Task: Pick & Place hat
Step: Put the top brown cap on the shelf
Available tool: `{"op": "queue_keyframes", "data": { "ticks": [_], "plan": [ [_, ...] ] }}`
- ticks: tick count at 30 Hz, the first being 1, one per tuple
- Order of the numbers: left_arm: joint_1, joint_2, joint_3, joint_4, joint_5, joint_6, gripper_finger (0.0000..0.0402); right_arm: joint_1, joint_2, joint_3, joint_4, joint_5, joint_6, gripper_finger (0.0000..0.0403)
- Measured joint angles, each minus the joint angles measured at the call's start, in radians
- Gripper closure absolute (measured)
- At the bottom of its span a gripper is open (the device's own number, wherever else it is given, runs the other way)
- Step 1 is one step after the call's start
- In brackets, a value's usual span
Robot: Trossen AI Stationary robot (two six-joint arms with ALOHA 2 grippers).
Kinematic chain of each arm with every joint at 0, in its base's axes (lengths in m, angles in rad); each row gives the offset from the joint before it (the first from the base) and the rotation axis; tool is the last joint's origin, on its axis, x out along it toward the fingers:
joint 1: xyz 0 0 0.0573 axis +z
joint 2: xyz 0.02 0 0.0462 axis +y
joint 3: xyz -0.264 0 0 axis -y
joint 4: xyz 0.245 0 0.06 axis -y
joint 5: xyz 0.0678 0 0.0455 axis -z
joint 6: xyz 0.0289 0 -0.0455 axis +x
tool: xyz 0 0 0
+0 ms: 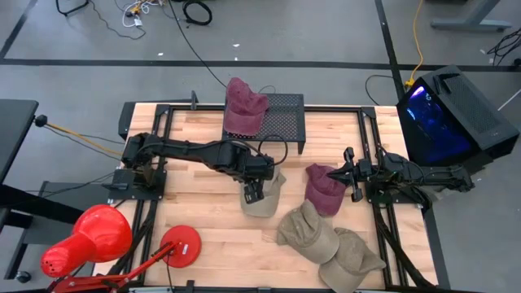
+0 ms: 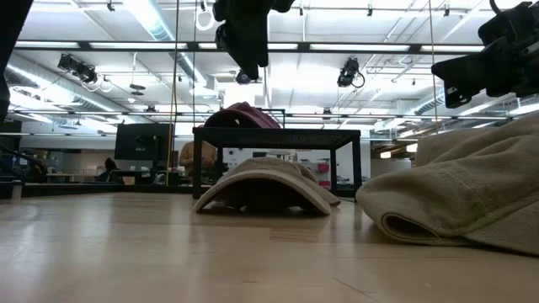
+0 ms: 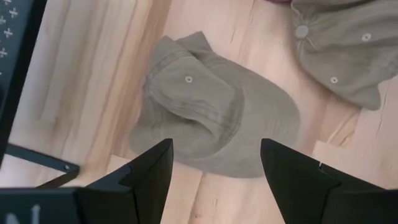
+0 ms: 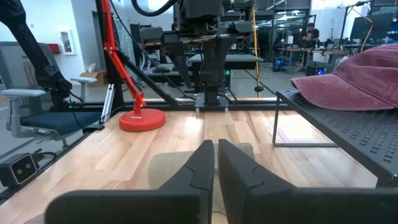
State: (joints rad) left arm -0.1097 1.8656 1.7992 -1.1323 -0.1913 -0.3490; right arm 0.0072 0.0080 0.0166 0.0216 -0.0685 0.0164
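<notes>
Nearest on the wooden surface (image 1: 203, 146) lie two tan caps heaped together (image 1: 330, 244) at the near right, untouched. Just beyond them, near the middle, a single tan hat (image 3: 214, 121) rests crown-up, and the left gripper (image 3: 214, 171) hangs straight above it with its fingers spread wide apart and nothing between them (the wrist view looks down past both fingers onto the cloth). That is the relation the next move turns on: the hat lies directly below this gripper, so a plain descent should bring the fingers onto the crown. Its long axis, from brim to back, appears to run slantwise to the line between the fingers, though the folds make that hard to judge. The left arm is plainly the nearer one. To the right, at about the same depth, the right gripper (image 1: 348, 171) waits with its fingers pressed together, empty, just beside a maroon hat (image 1: 326, 189). Farthest back stands a black mesh rack (image 1: 281, 122), with another maroon hat (image 1: 244, 106) lying on its left part.
</notes>
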Motion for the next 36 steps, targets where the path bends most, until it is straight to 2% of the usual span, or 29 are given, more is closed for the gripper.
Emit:
{"op": "queue_keyframes", "data": {
  "ticks": [13,19,29,34,36],
  "plan": [
    [0.0,0.0,0.0,-0.01,-0.076,0.062,0.0154,0.0,0.0,0.0,0.0,0.0,0.0,0.0376],
    [0.002,-0.017,-0.008,0.001,-0.08,0.077,0.0154,0.0,0.0,0.0,0.0,0.0,0.0,0.0376],
    [0.013,-0.129,-0.159,0.04,-0.097,0.047,0.0154,0.0,0.0,0.0,0.0,0.0,0.0,0.0376],
    [0.016,-0.142,-0.225,0.108,-0.1,0.041,0.0154,0.0,0.0,0.0,0.0,0.0,0.0,0.0376],
    [0.018,-0.143,-0.239,0.112,-0.101,-0.006,0.0154,0.0,0.0,0.0,0.0,0.0,0.0,0.0376]
  ]
}}
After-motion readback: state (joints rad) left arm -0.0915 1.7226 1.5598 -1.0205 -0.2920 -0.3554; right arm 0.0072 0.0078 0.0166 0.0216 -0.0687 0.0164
